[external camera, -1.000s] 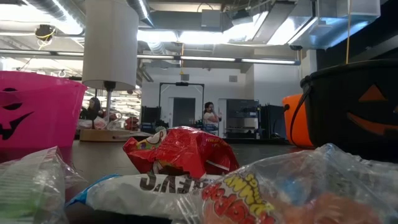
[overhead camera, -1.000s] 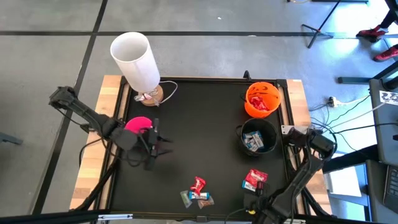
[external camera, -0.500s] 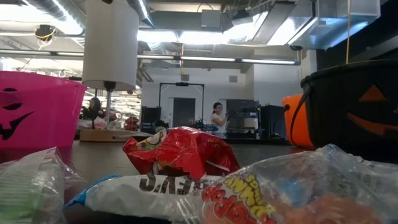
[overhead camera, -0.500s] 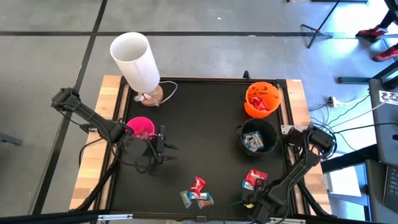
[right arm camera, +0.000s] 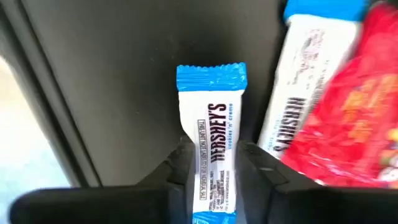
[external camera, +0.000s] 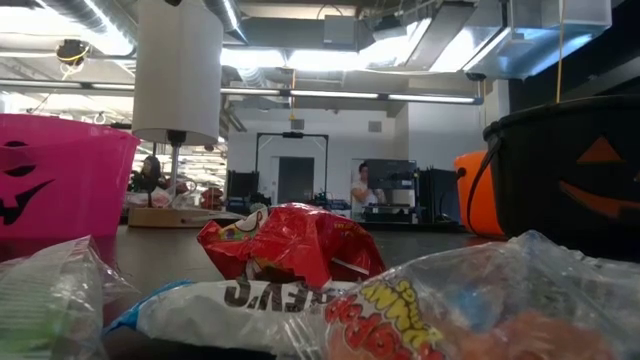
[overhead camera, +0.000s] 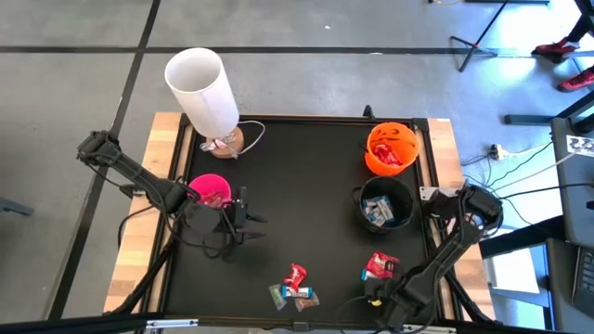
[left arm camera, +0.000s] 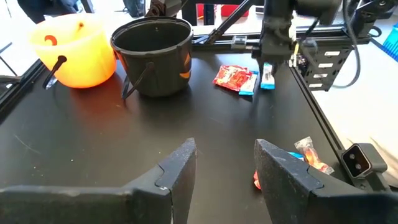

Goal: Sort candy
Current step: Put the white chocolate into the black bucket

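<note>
1. My right gripper (right arm camera: pixel 211 165) is down at the near right part of the table (overhead camera: pixel 306 195), its fingers pinching a blue-and-white chocolate bar (right arm camera: pixel 211 143) by the sides.
2. Just beside that bar lie a second blue-and-white bar (right arm camera: pixel 295 87) and a red packet (right arm camera: pixel 351 118); from above I see this little group (overhead camera: pixel 379 267) in front of the black bucket (overhead camera: pixel 384 204).
3. My left gripper (left arm camera: pixel 224 168) hangs over the left part of the table next to the pink bucket (overhead camera: pixel 210 192), fingers spread with nothing between them.
4. Another small heap of candy (overhead camera: pixel 294 287) sits at the near edge, towards the middle: a red wrapper on top, pale ones under it.
5. The black bucket holds blue-and-white sweets; the orange bucket (overhead camera: pixel 391 148) behind it holds red ones.
6. A white lamp (overhead camera: pixel 202 91) stands at the far left corner.
7. Across the room behind the table I can see a person (external camera: pixel 364 188) standing.
</note>
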You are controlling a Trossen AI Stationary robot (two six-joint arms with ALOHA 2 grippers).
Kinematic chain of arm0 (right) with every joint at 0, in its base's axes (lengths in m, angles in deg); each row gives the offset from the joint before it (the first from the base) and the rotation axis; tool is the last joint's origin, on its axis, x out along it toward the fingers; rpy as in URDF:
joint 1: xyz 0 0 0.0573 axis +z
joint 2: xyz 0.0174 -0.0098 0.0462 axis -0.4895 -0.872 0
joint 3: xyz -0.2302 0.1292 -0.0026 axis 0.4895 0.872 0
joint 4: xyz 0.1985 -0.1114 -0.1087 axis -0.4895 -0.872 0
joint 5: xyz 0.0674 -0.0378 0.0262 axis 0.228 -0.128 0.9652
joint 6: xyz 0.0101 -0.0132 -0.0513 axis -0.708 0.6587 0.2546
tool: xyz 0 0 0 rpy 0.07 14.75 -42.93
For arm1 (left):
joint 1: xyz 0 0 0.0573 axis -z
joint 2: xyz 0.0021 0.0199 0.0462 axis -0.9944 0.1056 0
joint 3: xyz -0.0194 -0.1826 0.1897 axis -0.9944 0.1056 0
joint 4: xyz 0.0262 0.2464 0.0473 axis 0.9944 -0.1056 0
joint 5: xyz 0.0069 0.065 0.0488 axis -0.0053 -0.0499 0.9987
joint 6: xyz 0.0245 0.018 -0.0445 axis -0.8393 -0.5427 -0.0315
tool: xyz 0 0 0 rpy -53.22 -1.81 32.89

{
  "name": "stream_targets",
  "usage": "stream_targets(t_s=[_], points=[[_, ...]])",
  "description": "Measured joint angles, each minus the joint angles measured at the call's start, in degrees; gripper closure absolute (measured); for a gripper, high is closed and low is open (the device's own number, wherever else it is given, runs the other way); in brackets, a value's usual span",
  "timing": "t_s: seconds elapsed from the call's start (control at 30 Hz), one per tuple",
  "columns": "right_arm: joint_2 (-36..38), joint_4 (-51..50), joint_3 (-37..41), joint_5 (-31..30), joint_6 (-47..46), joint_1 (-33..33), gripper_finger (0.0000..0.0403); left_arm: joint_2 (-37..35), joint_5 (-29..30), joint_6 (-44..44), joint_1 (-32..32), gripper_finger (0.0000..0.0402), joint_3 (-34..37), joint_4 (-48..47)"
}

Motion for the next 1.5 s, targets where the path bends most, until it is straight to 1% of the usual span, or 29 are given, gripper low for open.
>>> stream_targets(t_s=[0.07,0.2,0.3,0.4,0.47,0.53,0.67,0.83,0.9,0.97,1.07,1.17,1.27,1.37,1.5], points=[[2.01,0.51,-0.18,-1.84,-0.01,0.0,0.0326,0.0,0.01,0.0,0.0,0.0249,0.0,0.0],[4.83,0.31,-0.32,-5.42,-0.01,0.0,0.0313,0.0,0.01,0.0,0.0,0.0249,-0.01,0.0],[7.06,0.0,-0.32,-8.36,0.24,-0.02,0.0315,0.0,0.04,0.0,0.0,0.0249,0.01,-0.01],[9.75,-1.16,-0.32,-13.52,1.59,-0.02,0.0322,0.0,0.08,0.0,0.0,0.0249,0.01,0.0],[11.52,-1.91,-0.32,-18.8,3.03,-0.02,0.0322,0.0,0.44,0.0,0.0,0.0249,0.01,0.05],[14.02,-2.75,-0.32,-25.47,4.14,-0.02,0.0319,0.0,0.52,0.01,0.0,0.0249,0.01,0.74],[19.07,-5.87,-0.4,-40.43,6.32,-0.07,0.0313,0.0,0.5,0.02,0.0,0.0249,0.01,2.63],[25.92,-11.57,-0.42,-59.21,6.35,0.0,0.0316,0.0,0.52,-0.13,0.0,0.0249,0.01,3.74],[28.38,-13.6,-0.42,-64.54,6.29,0.02,0.0317,0.0,0.52,-0.16,0.0,0.0249,0.01,4.29],[30.78,-15.97,-0.42,-67.41,6.25,-0.07,0.0317,0.0,0.53,-0.56,0.0,0.0249,0.0,5.08],[33.96,-21.19,-0.45,-67.31,4.08,-1.52,0.0317,0.0,0.54,-1.69,0.0,0.0249,0.01,5.91],[35.84,-28.87,-0.45,-64.24,-3.0,-3.61,0.0317,-0.02,0.66,-2.02,0.0,0.0249,0.01,6.57],[36.32,-36.11,-0.45,-61.1,-9.44,-6.7,0.0317,0.0,2.48,-2.12,0.0,0.0249,0.01,6.43],[36.21,-40.98,-0.39,-54.41,-13.22,-10.08,0.0317,-0.02,3.35,-2.12,0.0,0.0249,0.01,6.23],[36.18,-41.54,2.02,-44.6,-13.23,-15.26,0.0317,-0.02,3.38,-2.12,0.0,0.0249,0.0,6.0]])
